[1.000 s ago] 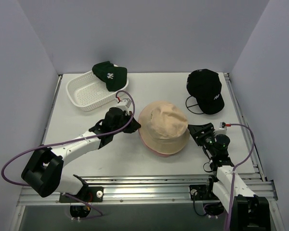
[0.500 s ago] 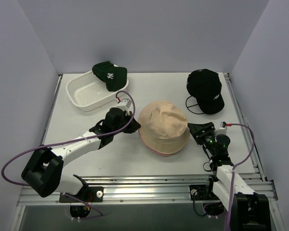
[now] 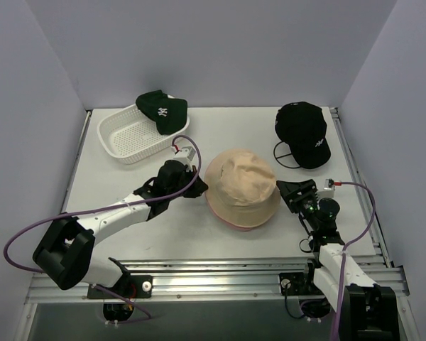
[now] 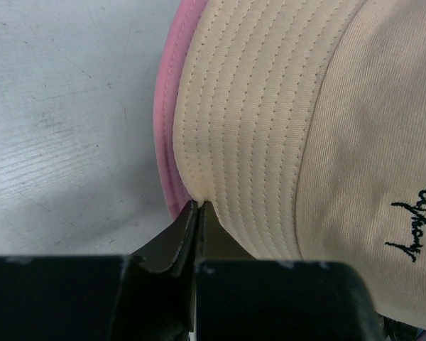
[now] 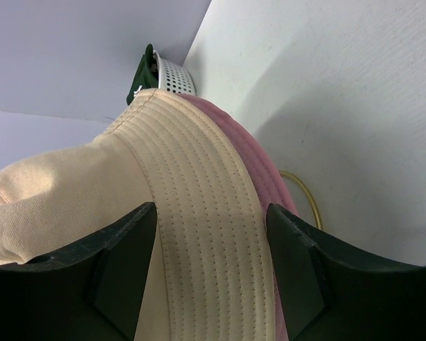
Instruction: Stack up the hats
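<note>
Tan bucket hat point(image 3: 240, 186) atop pink bucket hat point(image 4: 168, 106) at centre of the tabletop point(image 3: 220, 131), left fingers point(image 4: 190, 226) pressed together, tips touching the tan brim's left edge, right fingers point(image 5: 124, 256) partly spread astride its right brim, dark green cap point(image 3: 161, 110) on white basket point(image 3: 124, 142) upper left, black cap point(image 3: 303, 133) upper right.

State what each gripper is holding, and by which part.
The left gripper is shut at the brim edge of the tan bucket hat; whether fabric is pinched cannot be told. The right gripper holds nothing: its open jaws straddle that brim.
</note>
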You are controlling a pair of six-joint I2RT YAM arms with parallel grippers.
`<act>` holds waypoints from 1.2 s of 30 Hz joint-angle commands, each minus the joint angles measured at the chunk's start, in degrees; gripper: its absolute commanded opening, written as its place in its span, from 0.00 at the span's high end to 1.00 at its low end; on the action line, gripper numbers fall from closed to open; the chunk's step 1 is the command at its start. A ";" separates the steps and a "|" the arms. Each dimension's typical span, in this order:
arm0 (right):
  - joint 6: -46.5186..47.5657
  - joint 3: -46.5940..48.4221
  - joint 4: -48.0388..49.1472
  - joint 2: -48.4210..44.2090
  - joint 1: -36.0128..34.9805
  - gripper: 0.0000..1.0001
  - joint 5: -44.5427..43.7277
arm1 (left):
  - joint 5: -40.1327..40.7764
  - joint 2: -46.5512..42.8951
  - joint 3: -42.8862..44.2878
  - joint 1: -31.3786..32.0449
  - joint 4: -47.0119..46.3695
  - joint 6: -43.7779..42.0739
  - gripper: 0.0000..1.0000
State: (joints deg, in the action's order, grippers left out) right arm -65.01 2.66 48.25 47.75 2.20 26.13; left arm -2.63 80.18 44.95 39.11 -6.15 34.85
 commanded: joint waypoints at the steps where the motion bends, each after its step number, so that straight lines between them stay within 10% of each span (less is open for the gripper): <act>1: 0.85 -6.43 1.15 -0.38 -0.26 0.41 0.06 | 2.11 0.06 1.37 0.26 1.67 0.30 0.98; 9: 1.56 -5.29 -0.79 0.51 -0.26 0.38 0.32 | 4.04 -0.29 1.02 0.26 2.37 0.57 0.98; 25: -0.99 -6.35 0.52 -3.89 -0.70 0.71 -0.29 | 4.22 -0.73 0.14 0.26 1.76 0.66 0.98; 36: -0.64 -6.61 7.47 3.67 -1.85 0.60 -0.82 | 4.21 -0.03 0.49 0.61 1.41 1.01 0.98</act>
State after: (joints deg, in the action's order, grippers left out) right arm -66.00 2.61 49.87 50.76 0.67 25.76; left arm 0.62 80.18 44.91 39.35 -4.08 35.79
